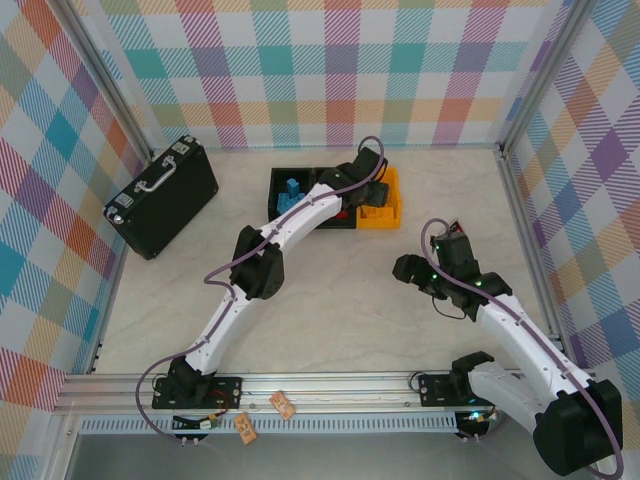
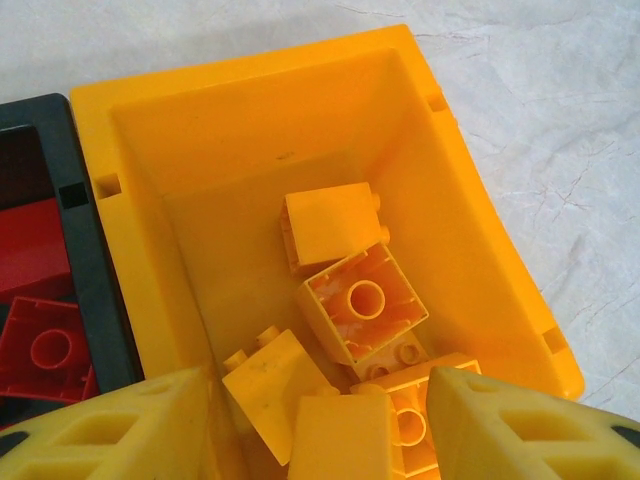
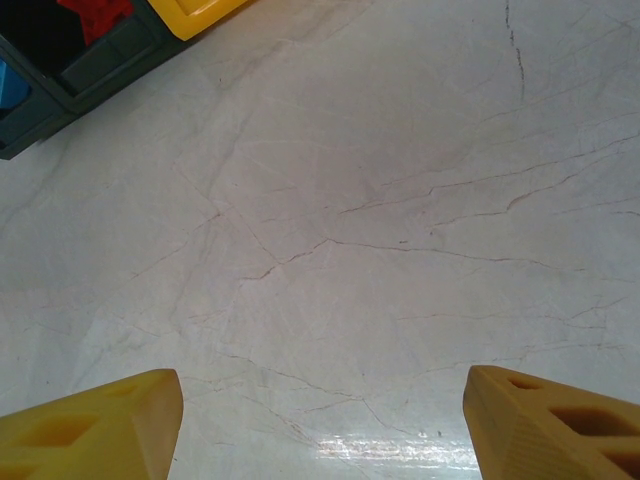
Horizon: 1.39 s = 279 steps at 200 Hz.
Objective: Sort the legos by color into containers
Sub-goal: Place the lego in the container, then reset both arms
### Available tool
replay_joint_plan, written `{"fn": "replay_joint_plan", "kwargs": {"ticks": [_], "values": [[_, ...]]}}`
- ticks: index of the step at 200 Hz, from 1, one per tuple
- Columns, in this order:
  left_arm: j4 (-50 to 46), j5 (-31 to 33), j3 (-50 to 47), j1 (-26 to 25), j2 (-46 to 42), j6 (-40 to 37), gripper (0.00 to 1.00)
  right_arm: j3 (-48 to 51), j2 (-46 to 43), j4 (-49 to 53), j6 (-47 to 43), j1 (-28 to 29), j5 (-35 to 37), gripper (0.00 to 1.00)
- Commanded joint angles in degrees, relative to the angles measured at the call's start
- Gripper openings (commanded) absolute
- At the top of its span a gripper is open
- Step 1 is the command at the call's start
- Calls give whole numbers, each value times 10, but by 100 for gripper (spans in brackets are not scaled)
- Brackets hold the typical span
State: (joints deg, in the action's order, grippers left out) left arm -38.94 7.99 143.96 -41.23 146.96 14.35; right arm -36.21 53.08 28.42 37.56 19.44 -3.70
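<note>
- A black briefcase (image 1: pixel 160 195) with a silver handle lies on the table (image 1: pixel 330 300), well off to the left of the left gripper (image 2: pixel 320 385) and apart from the row of containers.
- The left black bin (image 1: pixel 277 180) is the far-left end of the row, two bins to the left of the left gripper. It holds blue legos (image 1: pixel 291 189).
- The middle black bin (image 2: pixel 95 290) sits just left of the left gripper, its wall touching the yellow-orange bin (image 2: pixel 150 120). Red legos (image 2: pixel 45 345) lie inside it, one with its hollow underside up.
- The yellow-orange bin lies directly under the left gripper. Yellow-orange legos (image 2: pixel 365 300) are heaped in it, some tilted and one with its open underside up.
- The left gripper hangs over the near end of that bin with its jaws apart. One yellow-orange brick lies in the gap between the fingers (image 2: pixel 130 430) and touches neither of them, so nothing is gripped.
- The right gripper (image 3: pixel 322 375) hovers over bare table, its jaws spread wide with nothing between them. The row of containers is well ahead of it and to its left.
</note>
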Motion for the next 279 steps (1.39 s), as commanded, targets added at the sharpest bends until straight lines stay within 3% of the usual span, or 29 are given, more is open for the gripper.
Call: {"fn": "replay_joint_plan", "kwargs": {"ticks": [1,70,134,177,190,199,206,208,248,279], "values": [[-16,-15,-7,-7,-47,11,59,5,-4,-2,6,-4,-12,75],[32,-30,-283,-27,-261,26,63,6,-8,-1,-10,-4,-24,75],[100,-1,-579,-18,-483,46,66,-17,16,-44,-43,-4,-72,78],[127,48,-756,21,-624,77,79,-50,51,-60,-57,-3,-58,84],[127,68,-799,34,-666,82,86,-57,64,-67,-61,-4,-48,87],[125,79,-825,44,-690,86,97,-62,73,-70,-64,-4,-42,88],[119,86,-841,53,-708,90,100,-65,82,-72,-63,-4,-30,92],[118,88,-845,55,-713,91,100,-67,85,-73,-63,-4,-26,100],[101,156,-920,101,-790,95,100,-90,120,-75,-75,-4,52,99],[131,174,-976,184,-837,68,100,-104,139,-80,-97,-6,205,99]]}}
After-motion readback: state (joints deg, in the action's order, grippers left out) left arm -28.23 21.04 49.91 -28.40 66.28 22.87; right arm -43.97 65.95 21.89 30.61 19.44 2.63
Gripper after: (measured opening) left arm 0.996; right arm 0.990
